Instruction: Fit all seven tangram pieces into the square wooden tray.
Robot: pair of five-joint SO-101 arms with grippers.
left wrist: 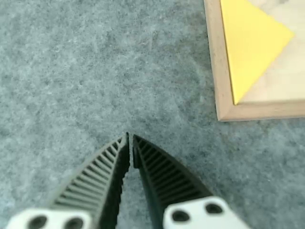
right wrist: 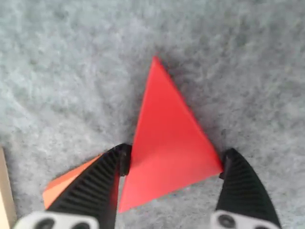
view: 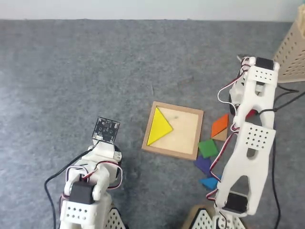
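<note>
The right gripper (right wrist: 174,160) has its ribbed fingers (right wrist: 102,183) spread wide and pressed against two opposite edges of the red triangle (right wrist: 164,133). The triangle sits over the grey felt (view: 95,71) to the right of the square wooden tray (view: 177,105), just beside the orange piece (view: 219,125). It looks thin, stiff and light (probably smooth painted wood, so apt to slip). Gripping across the edges near its broad end, as here, seems the surest hold, provided it is kept level. The left gripper (left wrist: 129,138) has its fingers drawn almost together on nothing, above bare felt to the near left of the tray. The yellow triangle (view: 158,126) lies in the tray's left part. The green piece (view: 208,148), purple piece (view: 202,165) and blue piece (view: 208,182) lie on the felt off the tray's near-right corner.
</note>
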